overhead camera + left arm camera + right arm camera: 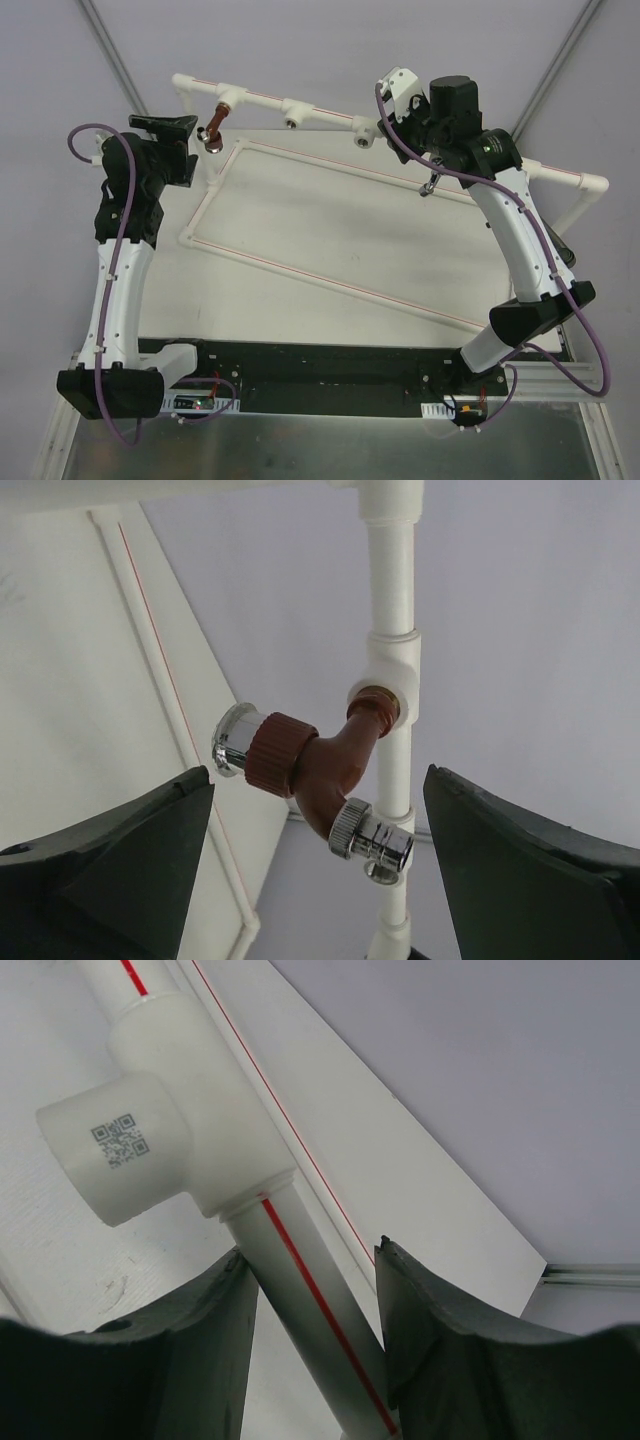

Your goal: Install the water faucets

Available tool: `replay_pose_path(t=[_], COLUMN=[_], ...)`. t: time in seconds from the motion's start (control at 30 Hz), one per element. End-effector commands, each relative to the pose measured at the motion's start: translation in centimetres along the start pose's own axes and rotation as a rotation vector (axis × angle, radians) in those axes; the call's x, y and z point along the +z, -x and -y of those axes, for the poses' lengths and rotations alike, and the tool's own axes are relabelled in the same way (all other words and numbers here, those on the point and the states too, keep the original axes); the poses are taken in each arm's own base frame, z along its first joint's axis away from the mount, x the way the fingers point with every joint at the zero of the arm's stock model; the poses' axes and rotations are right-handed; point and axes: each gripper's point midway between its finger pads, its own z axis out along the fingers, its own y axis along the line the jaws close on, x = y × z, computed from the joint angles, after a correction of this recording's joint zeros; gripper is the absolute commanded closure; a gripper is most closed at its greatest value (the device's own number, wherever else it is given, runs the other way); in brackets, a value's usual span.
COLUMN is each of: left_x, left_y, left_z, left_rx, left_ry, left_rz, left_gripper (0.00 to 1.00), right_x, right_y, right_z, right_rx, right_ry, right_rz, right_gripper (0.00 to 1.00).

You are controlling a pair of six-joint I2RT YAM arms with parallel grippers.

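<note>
A reddish-brown water faucet (213,127) with chrome ends hangs screwed by its brass thread into a white tee (232,99) on the back pipe rail. In the left wrist view this faucet (320,765) sits ahead of and between the wide-apart fingers (120,860), touching neither. My left gripper (185,130) is open just left of it. My right gripper (386,118) is shut on the white red-striped pipe (300,1280), just below a tee with a printed code (150,1130). A small grey metal piece (428,186), perhaps the silver faucet, lies under the right arm.
The pipe rail (320,112) runs across the back with two more tees with open sockets (293,117) (363,132). A thin white pipe frame (300,270) lies on the white board (330,225). Slanted rig poles stand at both back corners.
</note>
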Motion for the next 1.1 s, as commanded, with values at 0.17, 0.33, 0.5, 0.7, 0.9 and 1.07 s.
replay_pose_path(t=[0.17, 0.33, 0.5, 0.7, 0.9, 1.07], left_x=[2.3, 3.3, 4.1, 4.4, 4.0, 4.0], left_y=[-3.5, -4.4, -5.3, -4.8, -4.3, -4.0], left_z=[1.9, 1.0, 0.8, 0.6, -0.4, -1.9], left_rx=[-0.318, -0.362, -0.407, -0.347, -0.082, 0.428], left_ry=[-0.039, -0.011, -0.047, -0.090, -0.118, -0.128], left_rz=[-0.202, -0.219, -0.222, -0.184, -0.109, 0.004], left_gripper=[0.14, 0.15, 0.27, 0.62, 0.88, 0.92], right_x=[2.0, 2.0, 2.0, 2.1, 2.2, 2.3], right_y=[-2.6, -2.6, -2.5, -2.5, -2.5, -2.4], right_z=[-1.4, -1.4, -1.4, -1.4, -1.4, -1.5], right_rx=[0.075, 0.075, 0.077, 0.080, 0.078, 0.080], right_ry=[0.029, 0.028, 0.030, 0.030, 0.028, 0.032], right_rz=[-0.084, -0.083, -0.082, -0.082, -0.081, -0.079], right_gripper=[1.00, 1.00, 1.00, 1.00, 1.00, 1.00])
